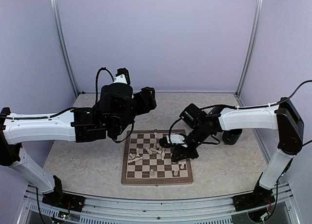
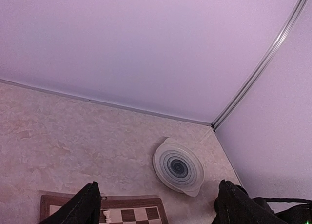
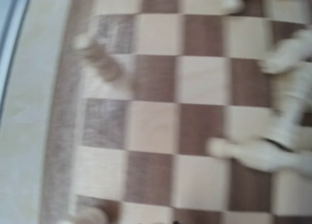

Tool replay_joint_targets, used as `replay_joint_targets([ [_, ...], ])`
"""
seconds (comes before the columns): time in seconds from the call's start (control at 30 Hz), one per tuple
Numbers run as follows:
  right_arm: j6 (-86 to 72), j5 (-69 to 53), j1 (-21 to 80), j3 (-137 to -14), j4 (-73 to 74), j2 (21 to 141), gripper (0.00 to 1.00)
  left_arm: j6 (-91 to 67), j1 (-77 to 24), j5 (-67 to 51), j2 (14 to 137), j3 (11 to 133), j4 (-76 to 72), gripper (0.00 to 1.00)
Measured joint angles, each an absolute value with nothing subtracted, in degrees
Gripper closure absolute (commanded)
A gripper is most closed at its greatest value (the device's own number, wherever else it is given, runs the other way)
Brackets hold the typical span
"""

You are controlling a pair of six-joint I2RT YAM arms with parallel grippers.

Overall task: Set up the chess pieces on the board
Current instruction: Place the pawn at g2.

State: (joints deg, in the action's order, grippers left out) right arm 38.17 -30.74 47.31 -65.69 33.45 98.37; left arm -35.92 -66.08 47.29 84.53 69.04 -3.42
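Observation:
The board (image 1: pixel 127 171) lies flat at the table's near middle. Several pale chess pieces (image 1: pixel 150 151) lie tumbled across its centre; a few stand near the front edge (image 1: pixel 152 173) and one at the back (image 1: pixel 155 134). My right gripper (image 1: pixel 178 154) hangs low over the board's right side; its fingers are not clear. The right wrist view is blurred and shows board squares (image 3: pixel 151 126) and fallen pieces (image 3: pixel 263 153) at the right. My left gripper (image 1: pixel 148 98) is raised high, open and empty (image 2: pixel 158 207); its view catches a board corner (image 2: pixel 146 200) with one piece (image 2: pixel 106 215).
A round grey-ringed plate (image 2: pixel 179 167) lies on the beige table behind the board, near the back right corner. Lilac walls and metal posts (image 1: pixel 63 48) close in the table on three sides. The right arm's elbow (image 1: pixel 287 121) stands at the right.

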Motion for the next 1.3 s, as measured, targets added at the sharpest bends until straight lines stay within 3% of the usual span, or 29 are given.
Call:
replay_joint_targets([
  [0.9, 40.0, -26.9, 50.3, -63.5, 33.3, 99.6, 0.94, -37.1, -65.5, 44.9, 85.2, 69.0, -3.4, 0.18],
  [1.13, 40.0, -26.9, 50.3, -63.5, 33.0, 101.0, 0.91, -37.3, -65.3, 44.4, 85.2, 69.0, -3.4, 0.18],
  [1.3, 39.8, -26.9, 50.3, -63.5, 32.8, 101.1, 0.83, -37.5, -65.2, 43.9, 85.2, 69.0, -3.4, 0.18],
])
